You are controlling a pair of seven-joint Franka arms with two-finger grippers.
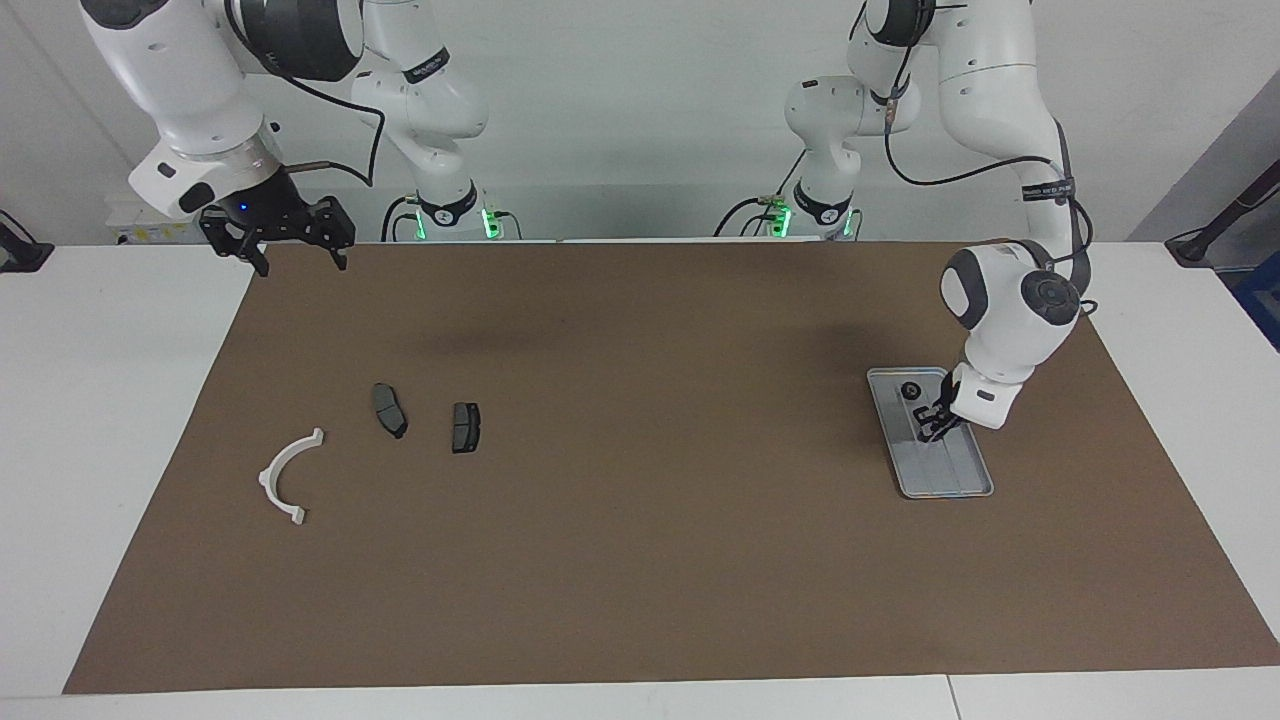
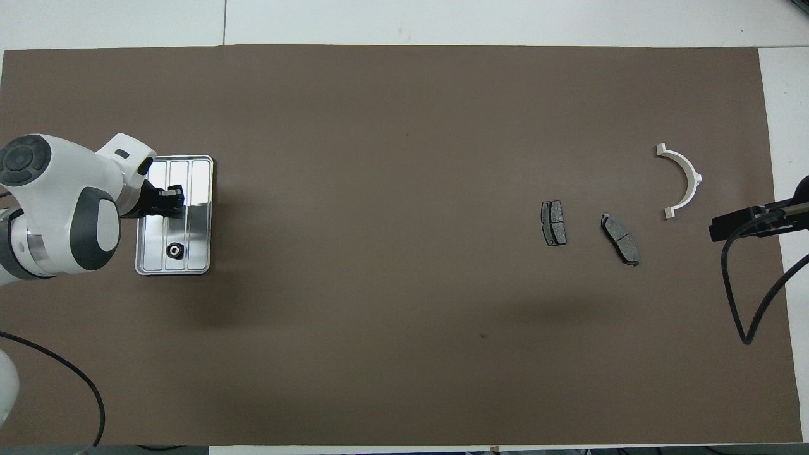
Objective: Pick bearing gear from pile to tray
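The silver tray (image 1: pixel 952 478) (image 2: pixel 200 183) lies at the left arm's end of the brown mat. One small black round bearing gear (image 1: pixel 909 390) (image 2: pixel 174 251) rests in the tray's end nearer the robots. My left gripper (image 1: pixel 930 426) (image 2: pixel 172 198) hangs low over the middle of the tray, closed on a second small black round bearing. The pile lies at the right arm's end: a white half-ring bracket (image 1: pixel 288 476) (image 2: pixel 681 180) and two dark grey plates (image 1: pixel 389 410) (image 1: pixel 465 427). My right gripper (image 1: pixel 290 255) waits open above the mat's corner by its base.
The brown mat (image 1: pixel 640 540) covers most of the white table. A black cable (image 2: pixel 742 297) loops over the mat's edge at the right arm's end. A wide bare stretch of mat separates the pile from the tray.
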